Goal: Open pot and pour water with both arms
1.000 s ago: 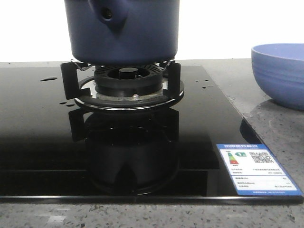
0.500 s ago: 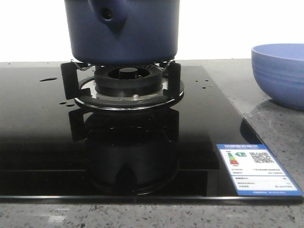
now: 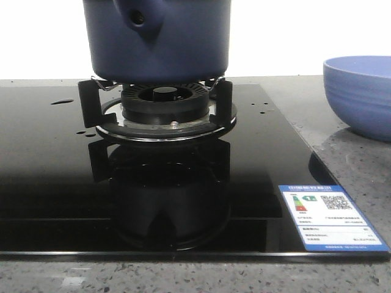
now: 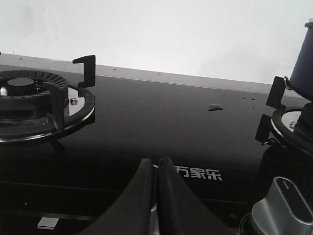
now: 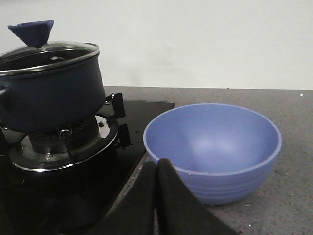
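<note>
The dark navy pot (image 3: 157, 39) stands on the burner stand (image 3: 162, 104) at the hob's middle back, its handle stub with a round hole facing me. In the right wrist view the pot (image 5: 49, 93) carries a glass lid with a blue cone knob (image 5: 32, 32). Its edge shows in the left wrist view (image 4: 303, 61). Water shows as small drops on the black glass (image 3: 62, 101) (image 4: 214, 107). My left gripper (image 4: 157, 164) is shut and empty, low over the hob front. My right gripper (image 5: 156, 166) is shut and empty, in front of the light blue bowl.
A light blue bowl (image 3: 360, 94) (image 5: 213, 147) stands on the grey counter right of the hob. A second burner (image 4: 36, 100) sits on the hob's left side. A metal control knob (image 4: 281, 210) is near the left gripper. An energy label (image 3: 327, 217) lies at the hob's front right.
</note>
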